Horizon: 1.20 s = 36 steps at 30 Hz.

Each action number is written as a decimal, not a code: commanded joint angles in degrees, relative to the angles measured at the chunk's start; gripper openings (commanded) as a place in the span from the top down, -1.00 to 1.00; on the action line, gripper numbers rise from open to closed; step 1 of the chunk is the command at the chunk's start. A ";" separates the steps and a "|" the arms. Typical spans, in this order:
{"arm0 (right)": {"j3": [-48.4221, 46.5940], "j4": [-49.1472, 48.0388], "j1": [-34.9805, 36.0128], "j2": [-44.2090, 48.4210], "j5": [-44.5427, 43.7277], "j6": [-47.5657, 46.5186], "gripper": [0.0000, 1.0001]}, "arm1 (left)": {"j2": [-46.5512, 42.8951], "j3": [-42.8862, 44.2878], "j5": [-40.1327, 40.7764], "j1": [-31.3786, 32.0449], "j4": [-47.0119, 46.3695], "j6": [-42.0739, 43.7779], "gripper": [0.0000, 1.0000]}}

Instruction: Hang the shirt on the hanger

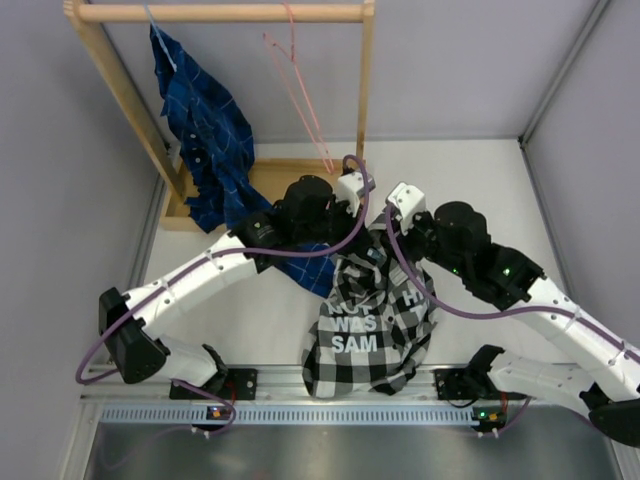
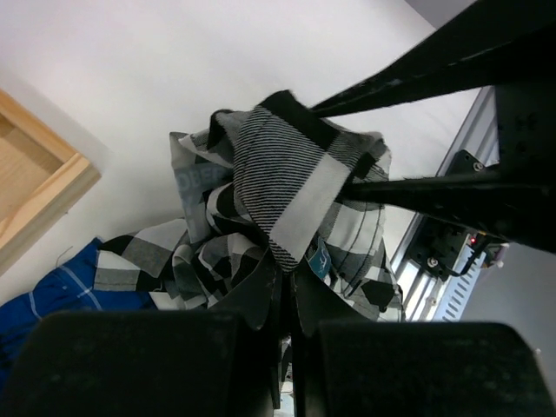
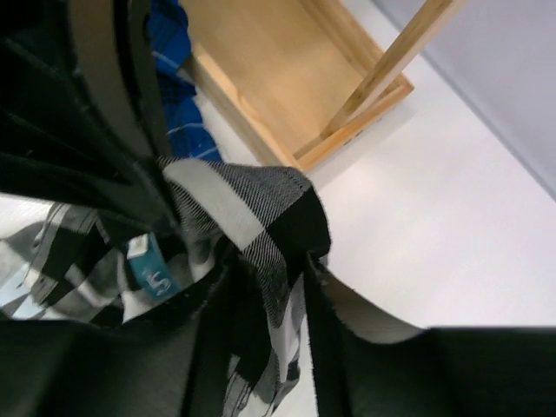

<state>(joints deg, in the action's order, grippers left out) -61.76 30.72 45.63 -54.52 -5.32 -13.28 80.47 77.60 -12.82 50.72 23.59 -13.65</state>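
The black-and-white checked shirt (image 1: pixel 370 330) hangs from its collar between my two grippers, white lettering facing up. My left gripper (image 1: pixel 366 232) is shut on a collar fold; in the left wrist view (image 2: pixel 291 274) the fabric (image 2: pixel 287 165) rises out of the closed fingers. My right gripper (image 1: pixel 390 238) is closing on the collar right beside it; in the right wrist view (image 3: pixel 269 269) checked cloth (image 3: pixel 261 208) fills the jaws. The pink wire hanger (image 1: pixel 300 90) hangs from the wooden rail behind, just above and left of the grippers, with nothing on it.
A wooden clothes rack (image 1: pixel 365 90) stands at the back with a tray base (image 1: pixel 275 175). A dark blue plaid shirt (image 1: pixel 205 130) hangs on its left side and drapes onto the table. An aluminium rail (image 1: pixel 300 412) runs along the near edge.
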 commanded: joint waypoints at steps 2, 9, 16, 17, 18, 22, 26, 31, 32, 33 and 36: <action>2.25 -14.00 0.43 -0.14 -4.24 -5.96 0.39 | -3.03 2.82 -6.06 0.08 -1.27 -0.24 1.00; 3.57 -17.88 0.52 -2.08 -5.57 -4.92 1.00 | -5.93 3.26 -3.36 -0.01 -1.27 1.60 1.00; 4.01 -14.73 0.25 5.28 -13.65 6.84 1.00 | -15.22 -9.89 6.14 -0.01 -7.75 5.39 -0.96; 4.10 -14.20 0.25 6.26 -14.10 7.99 1.00 | -17.17 -13.41 6.31 -0.01 -13.52 5.04 -0.97; 4.36 -13.24 0.25 7.14 -14.10 8.96 1.00 | -19.01 -16.92 6.84 -0.01 -16.71 3.73 -0.96; 5.07 -11.21 0.25 10.31 -14.01 11.87 1.00 | -25.35 -35.45 7.28 -0.09 -33.15 -2.33 -0.97; 4.36 -9.54 0.25 10.31 -13.67 12.75 1.00 | -24.40 -42.88 8.08 -0.09 -43.17 -9.53 -0.94; 4.63 -9.89 0.25 10.05 -10.33 14.77 1.00 | -17.81 -41.22 6.93 -0.09 -48.03 -10.96 -0.64; 4.71 -9.98 0.17 10.05 -10.06 14.95 1.00 | -16.76 -40.35 7.02 -0.09 -48.46 -10.96 -0.57; 4.72 -9.98 0.25 9.96 -9.80 15.04 1.00 | -15.18 -40.08 7.19 -0.09 -48.99 -10.87 -0.49; 4.98 -10.15 0.17 10.31 -9.27 15.39 1.00 | -13.24 -39.11 8.25 -0.09 -50.31 -11.13 -0.03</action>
<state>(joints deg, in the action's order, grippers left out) -56.60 21.06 45.84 -45.01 -15.79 0.32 66.15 35.53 -5.39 50.65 -18.44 -23.64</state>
